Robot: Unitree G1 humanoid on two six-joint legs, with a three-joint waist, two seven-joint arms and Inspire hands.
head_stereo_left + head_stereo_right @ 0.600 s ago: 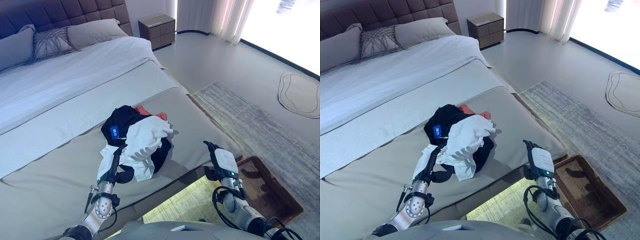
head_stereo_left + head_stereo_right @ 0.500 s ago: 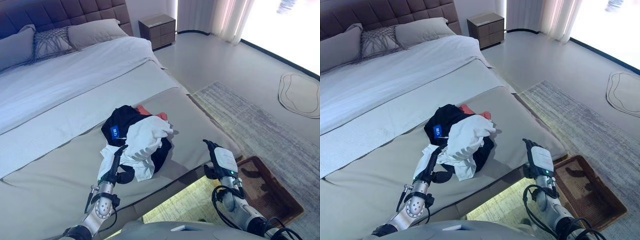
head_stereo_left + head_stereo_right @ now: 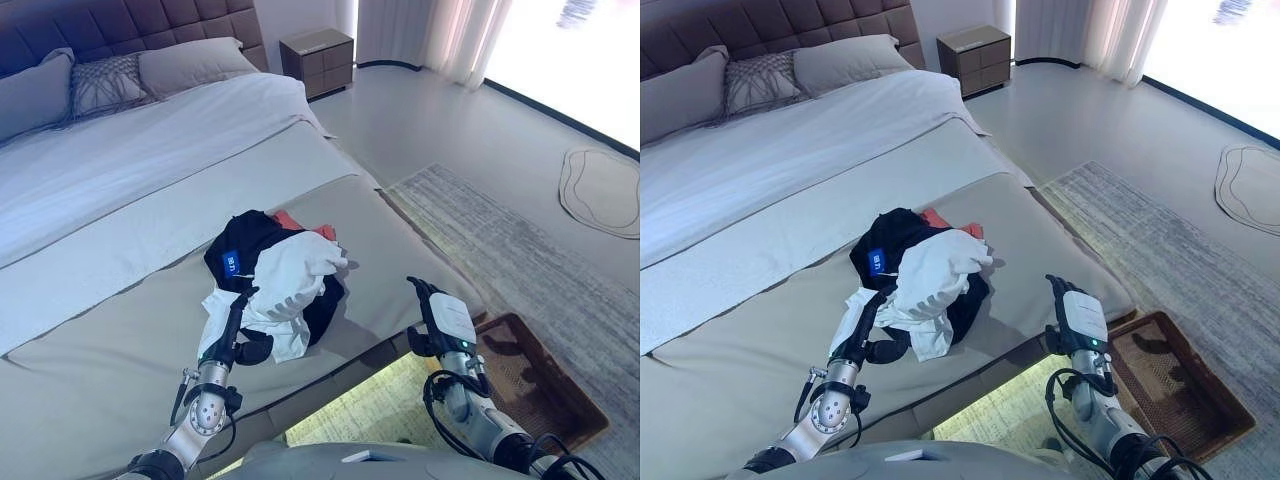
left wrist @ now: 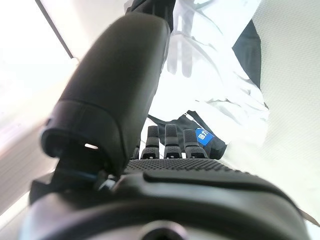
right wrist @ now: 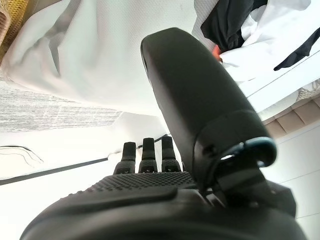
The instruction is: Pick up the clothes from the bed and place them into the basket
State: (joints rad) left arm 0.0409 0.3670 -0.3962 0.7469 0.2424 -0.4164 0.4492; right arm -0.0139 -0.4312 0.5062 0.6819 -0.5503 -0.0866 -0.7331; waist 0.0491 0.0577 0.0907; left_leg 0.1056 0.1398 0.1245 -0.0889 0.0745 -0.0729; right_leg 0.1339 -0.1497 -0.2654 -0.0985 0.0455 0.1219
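A heap of clothes [image 3: 277,283] lies on the grey bed cover near the foot of the bed: white garments on top, a black one with a blue label, a red one behind. My left hand [image 3: 234,326] stands at the heap's near left edge with straight fingers hovering by the white cloth; the heap [image 4: 215,85] shows past it in the left wrist view. My right hand [image 3: 440,318] hovers open over the bed's foot corner, right of the clothes and apart from them. The brown wicker basket [image 3: 556,403] sits on the floor at lower right.
The bed [image 3: 120,200] runs back to pillows [image 3: 180,66] and a padded headboard. A nightstand [image 3: 318,60] stands in the far corner. A grey rug [image 3: 520,270] lies beside the bed, with a small round mat [image 3: 600,190] further right.
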